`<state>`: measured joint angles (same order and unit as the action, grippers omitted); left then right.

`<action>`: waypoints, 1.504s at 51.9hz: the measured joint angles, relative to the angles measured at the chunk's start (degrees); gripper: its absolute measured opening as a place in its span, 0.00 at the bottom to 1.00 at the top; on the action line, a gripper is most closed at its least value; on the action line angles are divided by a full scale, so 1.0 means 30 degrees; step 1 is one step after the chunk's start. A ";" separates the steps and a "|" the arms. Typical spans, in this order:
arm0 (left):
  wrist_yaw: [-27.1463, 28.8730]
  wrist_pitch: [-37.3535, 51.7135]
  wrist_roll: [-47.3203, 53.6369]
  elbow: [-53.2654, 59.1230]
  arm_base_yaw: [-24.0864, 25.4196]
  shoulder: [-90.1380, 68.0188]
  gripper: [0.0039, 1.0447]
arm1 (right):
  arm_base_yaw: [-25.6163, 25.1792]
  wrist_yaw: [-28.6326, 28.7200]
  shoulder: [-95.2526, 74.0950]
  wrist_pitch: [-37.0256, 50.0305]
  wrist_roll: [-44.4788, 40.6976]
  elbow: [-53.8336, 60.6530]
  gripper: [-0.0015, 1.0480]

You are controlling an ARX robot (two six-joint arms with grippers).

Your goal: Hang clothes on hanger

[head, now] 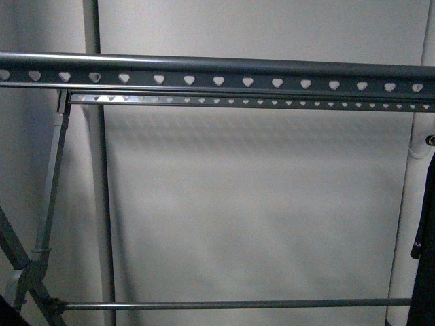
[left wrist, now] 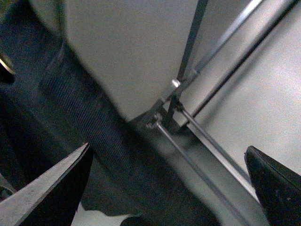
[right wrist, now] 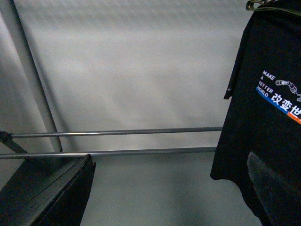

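Left end effector (left wrist: 167, 149): jaws apart, nothing clamped. Dark ribbed fabric (left wrist: 94, 127) lies behind it, possibly a garment. Right end effector (right wrist: 170, 157): jaws apart, empty. T-shirt (right wrist: 268, 117) hangs at the right end of the rack (head: 217, 71).

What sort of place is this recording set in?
Probably an indoor laundry-drying corner: a grey clothes rack with heart-punched rails against a plain white wall, and a black printed T-shirt hanging nearby.

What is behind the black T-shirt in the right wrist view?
A pale wall shows around the T-shirt. Two thin rack bars run up to its edge and pass behind it. Their far ends, and the wall directly behind the cloth, are covered.
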<state>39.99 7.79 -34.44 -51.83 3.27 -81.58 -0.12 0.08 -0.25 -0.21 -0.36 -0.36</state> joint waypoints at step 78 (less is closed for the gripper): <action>-3.0673 -1.8527 3.4760 -0.4852 0.1953 0.0816 0.04 | 0.0000 0.0000 0.0000 0.0000 0.0000 0.0000 0.93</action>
<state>-52.03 -47.79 69.84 -66.39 9.13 -79.13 -0.12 0.08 -0.25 -0.21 -0.36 -0.36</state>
